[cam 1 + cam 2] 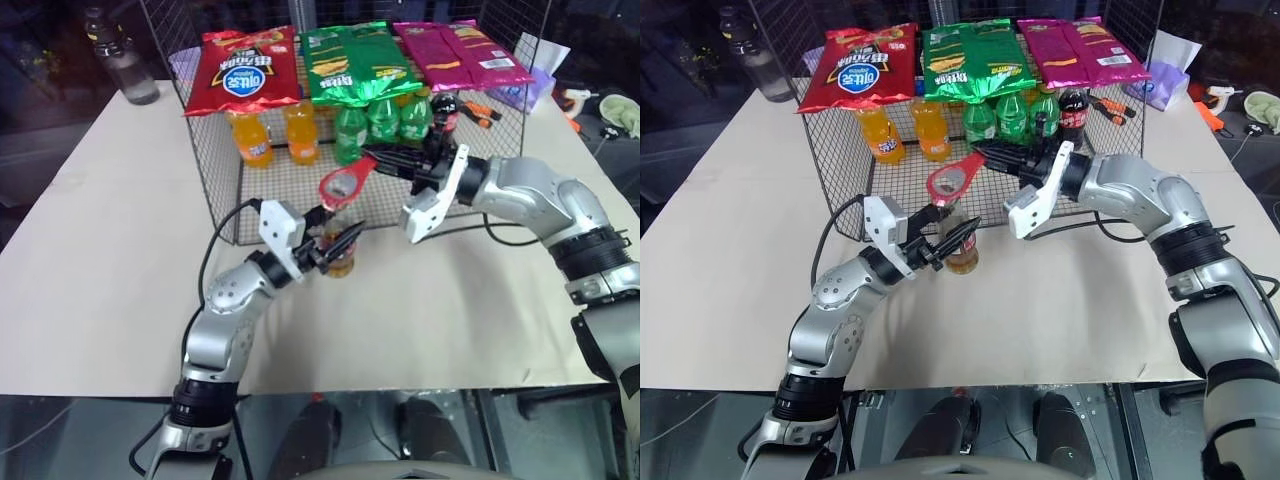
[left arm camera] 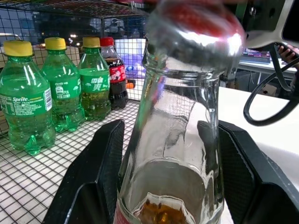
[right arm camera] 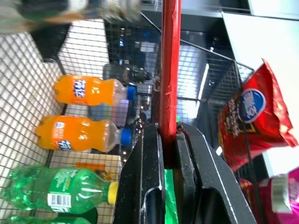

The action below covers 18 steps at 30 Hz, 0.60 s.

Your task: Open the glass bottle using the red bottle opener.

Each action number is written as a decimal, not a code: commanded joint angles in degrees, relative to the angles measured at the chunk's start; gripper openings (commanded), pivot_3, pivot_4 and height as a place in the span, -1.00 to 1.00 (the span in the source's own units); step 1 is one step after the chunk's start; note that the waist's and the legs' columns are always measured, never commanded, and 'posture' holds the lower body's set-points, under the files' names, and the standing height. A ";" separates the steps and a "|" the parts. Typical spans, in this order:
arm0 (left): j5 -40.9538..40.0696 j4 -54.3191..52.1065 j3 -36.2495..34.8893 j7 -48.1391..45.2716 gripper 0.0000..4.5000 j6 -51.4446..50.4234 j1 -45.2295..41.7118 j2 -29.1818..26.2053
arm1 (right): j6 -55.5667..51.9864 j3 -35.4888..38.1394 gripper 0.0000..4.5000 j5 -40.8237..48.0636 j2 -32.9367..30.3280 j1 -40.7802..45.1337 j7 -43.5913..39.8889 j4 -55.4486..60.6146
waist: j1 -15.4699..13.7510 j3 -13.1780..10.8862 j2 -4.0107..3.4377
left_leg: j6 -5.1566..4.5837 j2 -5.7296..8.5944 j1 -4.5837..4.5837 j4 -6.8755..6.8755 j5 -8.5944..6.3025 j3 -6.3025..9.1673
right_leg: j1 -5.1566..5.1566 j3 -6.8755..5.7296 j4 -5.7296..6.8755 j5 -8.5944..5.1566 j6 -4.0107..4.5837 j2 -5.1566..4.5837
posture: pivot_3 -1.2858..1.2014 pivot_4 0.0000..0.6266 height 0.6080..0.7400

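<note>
Glass bottle between left gripper fingers

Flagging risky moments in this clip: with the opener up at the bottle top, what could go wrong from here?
1. The right hand pinches only the end of the red bottle opener; prying could twist it loose.
2. The left hand grips the glass bottle high up, but leverage at the cap could tip it and spill.
3. The wire rack stands close behind; a slip could hit it.

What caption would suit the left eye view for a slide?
Left gripper steadies the glass bottle while the right gripper holds the red bottle opener above its cap.
</note>
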<state>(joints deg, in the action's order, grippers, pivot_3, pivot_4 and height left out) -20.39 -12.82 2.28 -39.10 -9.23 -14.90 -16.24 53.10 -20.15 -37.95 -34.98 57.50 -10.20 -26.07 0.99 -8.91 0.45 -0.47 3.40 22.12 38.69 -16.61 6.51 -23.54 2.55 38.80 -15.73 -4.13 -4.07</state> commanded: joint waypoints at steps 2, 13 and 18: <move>-0.48 -1.37 0.96 -0.80 0.01 0.90 0.06 0.04 | -0.93 3.62 -1.00 5.56 0.77 -0.13 0.61 1.43 | 0.01 0.00 0.00 | 0.00 0.00 0.00 -0.01 0.00 0.00 | 0.00 0.01 0.00 0.00 0.00 0.00 | 0.03 -0.52 1.00; -0.28 -1.19 1.11 -0.86 0.01 1.13 0.14 0.06 | -19.62 6.81 -1.00 35.09 6.21 -13.01 -15.84 5.98 | 0.00 0.00 0.01 | 0.00 -0.07 -0.01 -0.03 0.00 0.01 | 0.05 0.00 -0.04 0.00 0.00 0.01 | 0.03 -0.52 1.00; -0.34 -1.40 1.04 -0.85 0.01 1.20 0.35 -0.06 | -40.30 7.43 -1.00 50.55 6.92 -22.66 -26.77 20.05 | -0.08 0.00 0.00 | -0.01 -0.07 0.02 -0.05 0.00 0.04 | 0.02 -0.01 -0.06 0.00 0.00 -0.01 | 0.03 -0.52 1.00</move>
<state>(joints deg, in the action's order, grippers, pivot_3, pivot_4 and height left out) -20.36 -12.83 2.41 -39.26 -8.75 -14.75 -16.27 19.12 -14.57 7.06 -27.77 35.13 -33.87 -12.55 0.91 -8.91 0.46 -0.48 3.32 22.14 38.65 -16.62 6.55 -23.52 2.53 38.74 -15.73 -4.12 -4.08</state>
